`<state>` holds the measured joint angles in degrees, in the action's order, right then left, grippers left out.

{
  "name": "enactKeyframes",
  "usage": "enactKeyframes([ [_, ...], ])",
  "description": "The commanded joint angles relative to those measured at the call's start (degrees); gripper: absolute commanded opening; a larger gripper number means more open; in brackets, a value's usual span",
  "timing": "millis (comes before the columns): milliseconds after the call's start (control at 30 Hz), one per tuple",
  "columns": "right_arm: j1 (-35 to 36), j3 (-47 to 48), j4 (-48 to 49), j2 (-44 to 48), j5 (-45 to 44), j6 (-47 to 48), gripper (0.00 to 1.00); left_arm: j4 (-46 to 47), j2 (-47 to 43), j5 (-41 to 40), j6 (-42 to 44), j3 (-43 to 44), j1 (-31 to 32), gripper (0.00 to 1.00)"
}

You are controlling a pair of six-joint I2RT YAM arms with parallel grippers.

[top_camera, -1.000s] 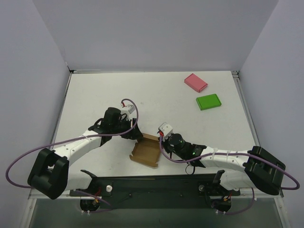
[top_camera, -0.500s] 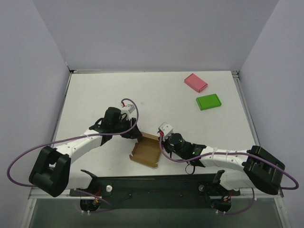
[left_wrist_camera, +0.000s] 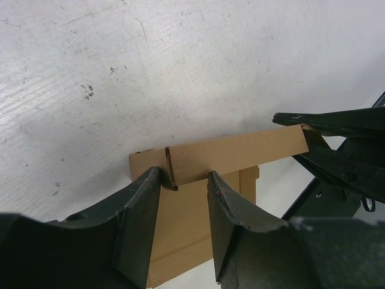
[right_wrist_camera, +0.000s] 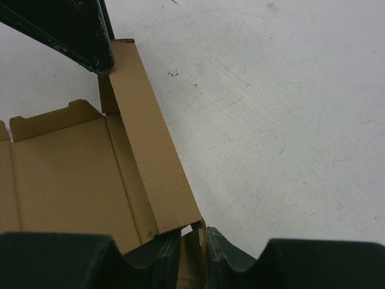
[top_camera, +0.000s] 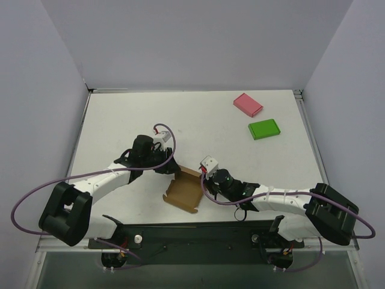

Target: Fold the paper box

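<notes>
- Top external view: both sets of fingertips were too small and too crowded by the wrists to read how they stood.
- The left gripper (top_camera: 170,170) met the eleven o'clock corner of the plain brown cardboard paper box (top_camera: 185,192). The right gripper (top_camera: 203,178) met its two o'clock corner.
- The paper box lay half-folded at six o'clock on the white table (top_camera: 132,114), its tray showing only brown card.
- A pink flat box (top_camera: 248,104) and a green flat box (top_camera: 264,129) lay well apart from it at one o'clock.
- Left wrist view: the near part of the paper box (left_wrist_camera: 234,150) was hidden behind the fingers and cut off by the lower edge.
- The left gripper (left_wrist_camera: 183,176) stood unclenched, its fingers parted either side of a raised wall's corner fold and pressing nothing.
- The dark tips of the right gripper (left_wrist_camera: 289,138) touched that wall's end at three o'clock.
- Right wrist view: the paper box (right_wrist_camera: 66,174) ran off the nine o'clock edge.
- The right gripper (right_wrist_camera: 194,238) was nearly closed, pinching a small end tab of the wall at six o'clock.
- The left gripper's finger (right_wrist_camera: 84,36) touched the far corner at eleven o'clock.
</notes>
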<state>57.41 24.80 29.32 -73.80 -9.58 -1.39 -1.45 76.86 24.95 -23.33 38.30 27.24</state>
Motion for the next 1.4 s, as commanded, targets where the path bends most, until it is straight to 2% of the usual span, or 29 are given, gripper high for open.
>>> enactKeyframes([
  [0,0.16,1.39,1.27,-0.29,0.53,-0.54,0.22,3.56,0.31,3.0,-0.66,0.37,-0.17,0.46],
  [67,0.25,1.31,1.35,-0.47,0.62,-0.2,0.18,4.35,-1.09,3.18,-1.1,0.19,-0.7,0.5],
  [100,0.25,1.39,1.27,-0.55,0.62,-0.19,0.18,4.61,-1.53,3.18,-1.45,-0.16,-1.05,0.55],
  [233,0.25,1.48,1.44,-0.56,0.8,0.16,0.16,7.77,-2.42,5.28,-3.56,-0.69,-4.55,0.61],
  [333,0.34,1.48,1.44,-0.91,1.15,0.25,0.15,8.05,-1.8,5.55,-4.27,-0.6,-5.97,0.6],
  [967,0.51,2.27,1.53,-2.31,2.2,0.42,0.15,6.73,3.91,6.52,-2.42,1.24,-5.27,0.6],
  [1133,0.51,2.36,1.18,-2.31,1.59,0.16,0.15,4.45,4.88,5.03,-0.32,2.21,-3.26,0.54],
  [1267,0.51,2.54,-0.05,-1.53,1.41,-0.81,0.23,3.91,5.14,4.23,-0.22,2.3,-2.9,0.46],
  [1300,0.69,2.45,-0.4,-1.17,1.32,-1.85,0.31,3.91,5.06,4.14,-0.22,2.3,-2.9,0.45],
  [1367,0.6,2.54,-1.72,0.14,1.15,-2.91,0.41,3.91,5.23,4.14,-0.22,2.3,-2.55,0.42],
])
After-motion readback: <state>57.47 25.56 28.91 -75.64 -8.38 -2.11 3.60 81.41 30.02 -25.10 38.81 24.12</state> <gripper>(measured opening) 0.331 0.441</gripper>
